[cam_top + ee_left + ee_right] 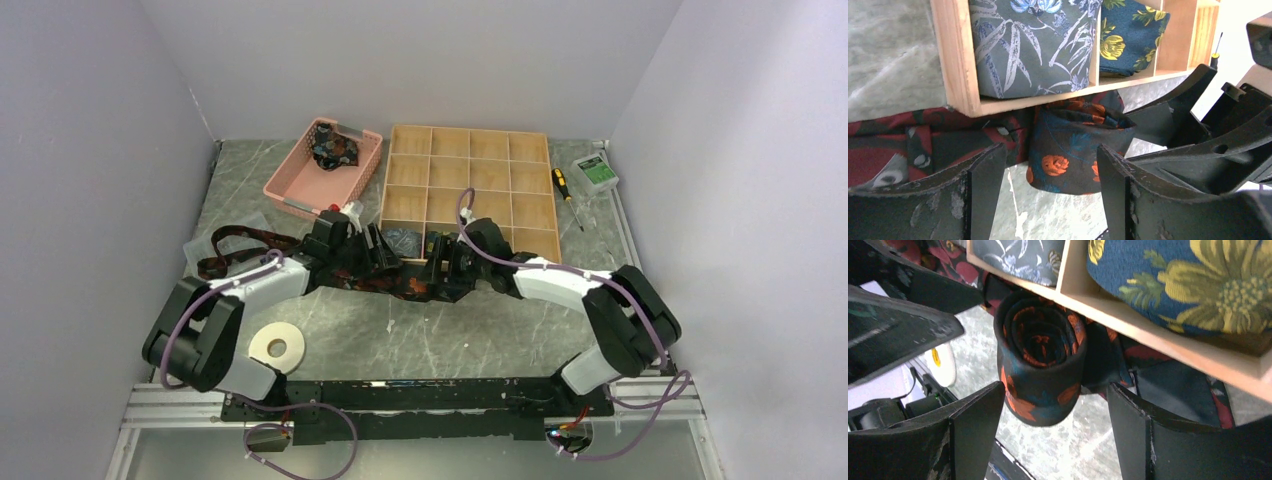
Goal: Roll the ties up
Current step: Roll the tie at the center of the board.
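A rolled tie (1073,155), black with orange flowers, stands on end on the marble table just in front of the wooden box (468,190). My left gripper (1050,150) is open, and the roll stands just beyond its fingertips, untouched. From the other side my right gripper (1055,390) is open around the roll (1040,360), with gaps on both sides. In the top view both grippers (375,250) (440,262) meet at the roll (408,287). A maroon tie (888,150) lies flat under it and trails left (240,245).
Two front compartments of the wooden box hold a grey leaf-print tie (1033,45) and a navy yellow-flower tie (1128,35). A pink basket (290,185) at the back left holds more ties. A white tape ring (275,347), a screwdriver (565,190) and a small box (597,172) lie about.
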### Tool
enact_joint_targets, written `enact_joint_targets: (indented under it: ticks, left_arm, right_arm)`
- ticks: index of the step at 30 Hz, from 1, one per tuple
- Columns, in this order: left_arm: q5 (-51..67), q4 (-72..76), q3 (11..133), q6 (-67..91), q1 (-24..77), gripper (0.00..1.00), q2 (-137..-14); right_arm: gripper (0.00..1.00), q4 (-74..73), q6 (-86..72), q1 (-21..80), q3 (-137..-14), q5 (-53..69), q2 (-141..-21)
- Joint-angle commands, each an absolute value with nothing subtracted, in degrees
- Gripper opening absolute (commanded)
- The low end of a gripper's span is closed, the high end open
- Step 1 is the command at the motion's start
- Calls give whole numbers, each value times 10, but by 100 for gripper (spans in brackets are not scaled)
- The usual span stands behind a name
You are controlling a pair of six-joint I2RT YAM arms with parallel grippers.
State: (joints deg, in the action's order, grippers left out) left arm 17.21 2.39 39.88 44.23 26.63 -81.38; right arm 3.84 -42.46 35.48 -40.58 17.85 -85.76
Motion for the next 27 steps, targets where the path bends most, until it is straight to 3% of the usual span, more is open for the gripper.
enact_joint_targets:
  ticks: [1, 10, 19, 27]
  left_arm:
    - [231, 104, 419, 440, 262, 70, -861]
    - [263, 169, 402, 458, 260, 63, -918]
    - [267, 193, 386, 473, 260, 61, -923]
    - [205, 135, 368, 461, 260, 61, -851]
  right_arm:
    - [78, 90, -442, 355, -444, 175, -886]
    - [70, 132, -471, 352, -435, 213, -928]
    - [82, 84, -451, 365, -439, 181, -884]
    - [82, 13, -476, 385, -470, 142, -881]
